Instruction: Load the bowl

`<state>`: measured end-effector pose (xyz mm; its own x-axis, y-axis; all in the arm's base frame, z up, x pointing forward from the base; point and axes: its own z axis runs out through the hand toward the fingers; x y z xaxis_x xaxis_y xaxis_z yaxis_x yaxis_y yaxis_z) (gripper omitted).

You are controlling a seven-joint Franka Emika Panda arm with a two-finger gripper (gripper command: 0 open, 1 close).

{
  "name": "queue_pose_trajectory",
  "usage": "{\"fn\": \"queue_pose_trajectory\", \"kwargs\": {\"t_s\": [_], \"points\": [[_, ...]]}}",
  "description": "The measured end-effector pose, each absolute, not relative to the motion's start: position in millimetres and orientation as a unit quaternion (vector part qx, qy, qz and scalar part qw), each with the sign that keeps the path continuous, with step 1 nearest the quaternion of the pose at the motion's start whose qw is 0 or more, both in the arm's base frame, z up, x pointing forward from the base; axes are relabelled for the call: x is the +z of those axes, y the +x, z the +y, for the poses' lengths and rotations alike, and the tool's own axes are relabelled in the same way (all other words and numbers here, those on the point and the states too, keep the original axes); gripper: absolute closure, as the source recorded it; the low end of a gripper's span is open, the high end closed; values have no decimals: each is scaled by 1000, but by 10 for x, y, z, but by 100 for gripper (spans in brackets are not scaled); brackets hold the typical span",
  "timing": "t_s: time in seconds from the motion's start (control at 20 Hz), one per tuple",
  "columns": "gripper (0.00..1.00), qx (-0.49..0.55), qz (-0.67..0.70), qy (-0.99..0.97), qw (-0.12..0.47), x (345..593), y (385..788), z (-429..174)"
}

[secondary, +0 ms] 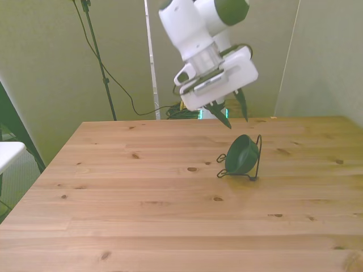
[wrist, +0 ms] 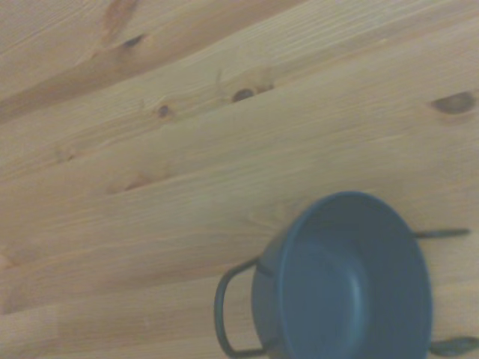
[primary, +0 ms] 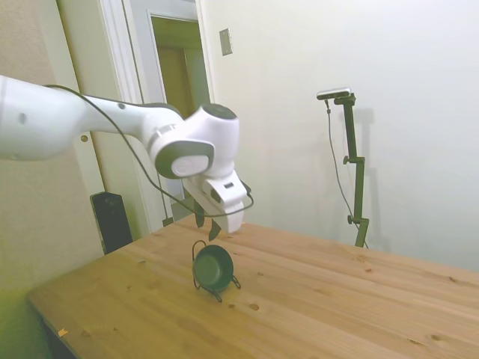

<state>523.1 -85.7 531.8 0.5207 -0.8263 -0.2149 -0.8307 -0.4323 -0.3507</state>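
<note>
While our gripper [secondary: 236,120] hangs in the air above the table [secondary: 142,215], its two dark fingers stand apart and hold nothing. We see the bowl [secondary: 241,154] just below it, tilted on its side in the thin black wire rack [secondary: 258,161], apart from the fingers. From the wrist view, the bowl's [wrist: 348,284] hollow inside faces us, with the rack's wire [wrist: 223,310] beside its rim.
</note>
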Motion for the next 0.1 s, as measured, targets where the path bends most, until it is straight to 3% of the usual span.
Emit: {"fn": "queue_pose_trajectory", "kwargs": {"t_s": [0.1], "points": [[0, -27, 507, -845, 172, 5565, 5045, -723]]}}
